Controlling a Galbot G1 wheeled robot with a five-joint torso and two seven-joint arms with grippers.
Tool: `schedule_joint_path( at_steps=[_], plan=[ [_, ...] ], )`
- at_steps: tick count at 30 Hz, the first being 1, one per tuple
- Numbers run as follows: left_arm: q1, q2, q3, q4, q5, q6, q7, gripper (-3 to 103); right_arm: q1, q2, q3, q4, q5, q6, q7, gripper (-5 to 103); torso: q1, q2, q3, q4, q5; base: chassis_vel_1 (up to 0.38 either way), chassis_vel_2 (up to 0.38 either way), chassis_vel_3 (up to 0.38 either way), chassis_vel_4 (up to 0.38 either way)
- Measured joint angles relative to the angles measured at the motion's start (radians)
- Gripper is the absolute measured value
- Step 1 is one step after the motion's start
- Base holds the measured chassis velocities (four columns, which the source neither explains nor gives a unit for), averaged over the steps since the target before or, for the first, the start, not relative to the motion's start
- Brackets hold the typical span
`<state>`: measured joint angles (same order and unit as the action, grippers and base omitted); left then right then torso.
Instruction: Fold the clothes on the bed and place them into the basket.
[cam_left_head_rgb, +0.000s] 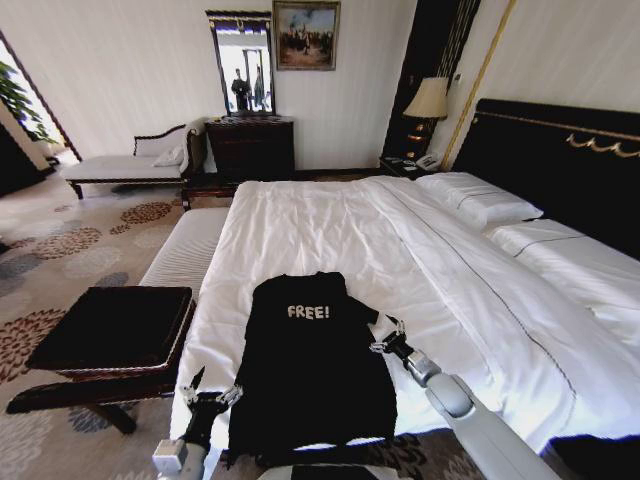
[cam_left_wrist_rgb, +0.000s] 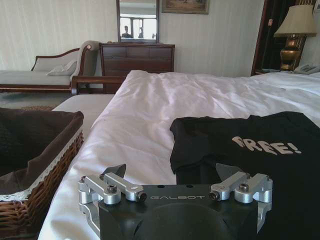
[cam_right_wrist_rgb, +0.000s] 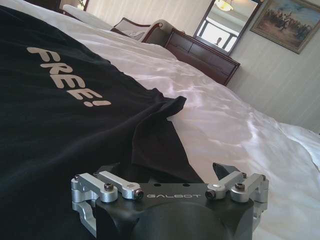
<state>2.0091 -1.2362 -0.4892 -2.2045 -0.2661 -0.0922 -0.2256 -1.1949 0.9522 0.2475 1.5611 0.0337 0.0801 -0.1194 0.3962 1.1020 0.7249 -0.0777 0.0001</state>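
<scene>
Head view: the black T-shirt, "FREE!" in white, lies flat at the foot of the white bed. The left pincer sits released beside its lower hem corner, and the right pincer sits released at its sleeve. The basket rests on a dark table.

Left wrist view: wicker basket beside the bed.

Right wrist view: sleeve rumpled.
</scene>
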Motion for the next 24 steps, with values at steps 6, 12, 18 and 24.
schedule_joint_path(
  at_steps=[6,12,18,24],
  plan=[
    [0.017,-0.028,-0.002,-0.011,0.012,-0.002,0.0,100,0.062,0.011,-0.03,-0.063,-0.01,0.01,0.014,100,0.0,0.0,0.0,-0.0003,-0.0001,0.0,0.0,0.0,0.0],
    [0.034,-0.039,-0.003,-0.018,0.012,-0.008,0.0,100,0.076,0.01,-0.034,-0.082,-0.014,0.014,0.019,98,0.0,0.0,0.0,-0.0002,-0.0002,0.0,0.0,0.0,0.0],
    [0.036,-0.037,-0.005,-0.025,0.011,-0.009,0.002,100,0.069,0.004,-0.033,-0.059,-0.021,0.023,0.019,78,0.0,0.0,0.0,-0.0002,-0.0001,0.0,0.0,0.0,0.0],
    [0.043,-0.033,-0.011,-0.028,0.019,-0.006,-0.007,100,0.069,-0.006,-0.043,-0.058,-0.021,0.021,0.008,56,0.0,0.0,0.0,-0.0002,-0.0002,0.0,0.0,0.0,0.0]
  ],
)
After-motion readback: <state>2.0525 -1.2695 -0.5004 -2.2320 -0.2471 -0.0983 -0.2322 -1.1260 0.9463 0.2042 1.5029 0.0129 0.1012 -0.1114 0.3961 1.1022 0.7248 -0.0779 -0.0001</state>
